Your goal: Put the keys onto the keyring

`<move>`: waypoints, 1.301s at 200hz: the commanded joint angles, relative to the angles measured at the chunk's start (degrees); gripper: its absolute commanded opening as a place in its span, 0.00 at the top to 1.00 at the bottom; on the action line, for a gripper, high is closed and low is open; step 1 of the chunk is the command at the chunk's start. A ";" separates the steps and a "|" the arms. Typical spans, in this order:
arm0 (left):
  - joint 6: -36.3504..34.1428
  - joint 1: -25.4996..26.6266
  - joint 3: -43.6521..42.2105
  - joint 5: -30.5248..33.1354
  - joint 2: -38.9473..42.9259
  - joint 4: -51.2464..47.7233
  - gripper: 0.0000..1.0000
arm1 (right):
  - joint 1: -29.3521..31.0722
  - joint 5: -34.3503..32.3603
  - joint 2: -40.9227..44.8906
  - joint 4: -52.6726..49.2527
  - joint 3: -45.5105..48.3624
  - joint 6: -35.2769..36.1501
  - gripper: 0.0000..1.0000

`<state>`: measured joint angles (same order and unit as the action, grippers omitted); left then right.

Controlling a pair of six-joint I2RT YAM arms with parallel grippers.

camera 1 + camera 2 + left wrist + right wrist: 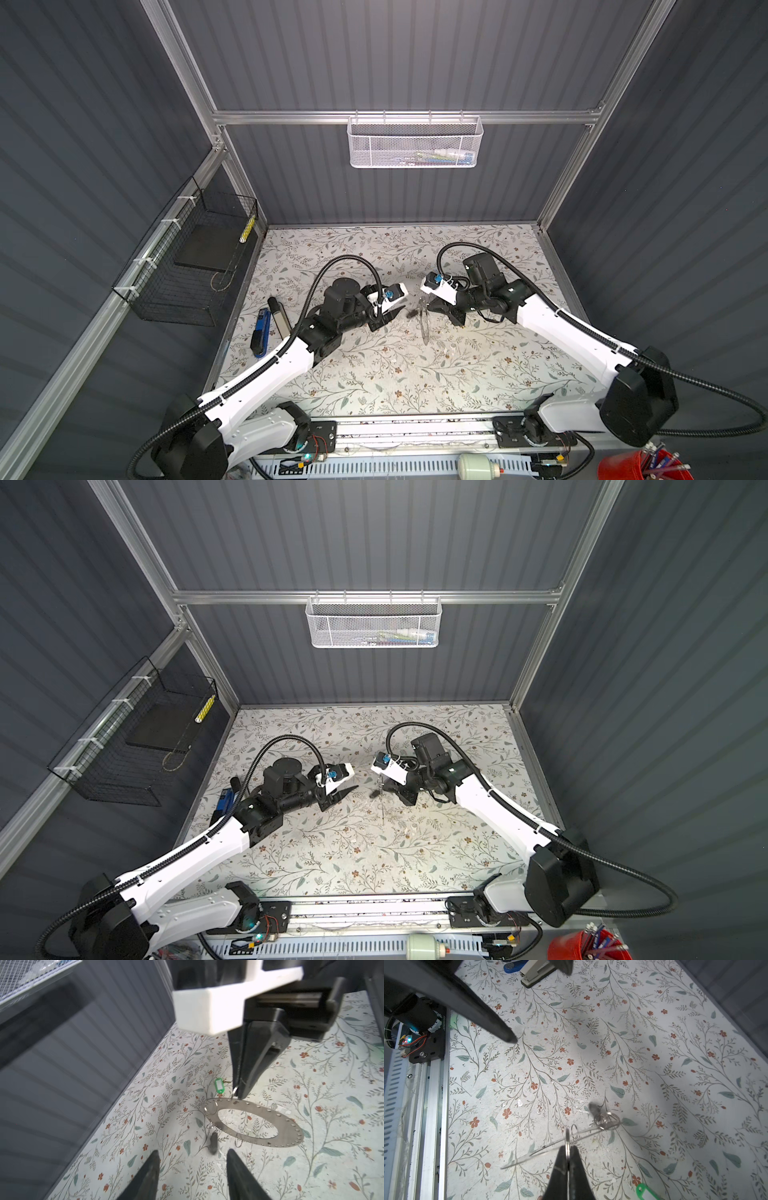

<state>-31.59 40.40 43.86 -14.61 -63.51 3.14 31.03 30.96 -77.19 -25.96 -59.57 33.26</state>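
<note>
Right gripper [568, 1150] is pinching the stiff, likely slippery keyring [291, 1128] by a rim loop [234, 1091], mid-frame — left gripper [192, 1152] is hovering parted, empty.

A robotics lab test cell: grey ribbed panels [395, 62] on an aluminium frame [291, 117] enclose a floral-covered desk [415, 374]. Two white robot arms [257, 374] stand on a rail [415, 430] at the bottom edge. A white mesh basket [415, 145] hangs at upper centre, a black wire basket [174, 291] at left.

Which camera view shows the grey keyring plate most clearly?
The left wrist view: there the keyring shows its broad face, central hole and rim holes. In the right wrist view the keyring is only a thin edge. In both top views it is a small narrow sliver.
</note>
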 commanded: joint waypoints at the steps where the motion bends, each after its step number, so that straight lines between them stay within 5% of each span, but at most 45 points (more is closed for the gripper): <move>1: -5.65 2.15 -0.26 -3.84 -0.71 1.25 0.49 | 0.13 3.65 2.44 3.36 1.99 2.69 1.00; 83: -8.78 5.81 2.76 -6.01 -4.82 1.26 0.56 | 0.19 5.45 12.27 17.80 13.30 7.75 1.00; 260: -1.81 7.35 2.90 -8.87 -9.05 8.83 0.82 | 0.26 8.81 12.68 18.16 13.87 9.95 1.00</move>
<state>-34.65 47.33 45.04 -22.22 -71.83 10.85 31.07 37.80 -65.41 -9.85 -46.04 42.70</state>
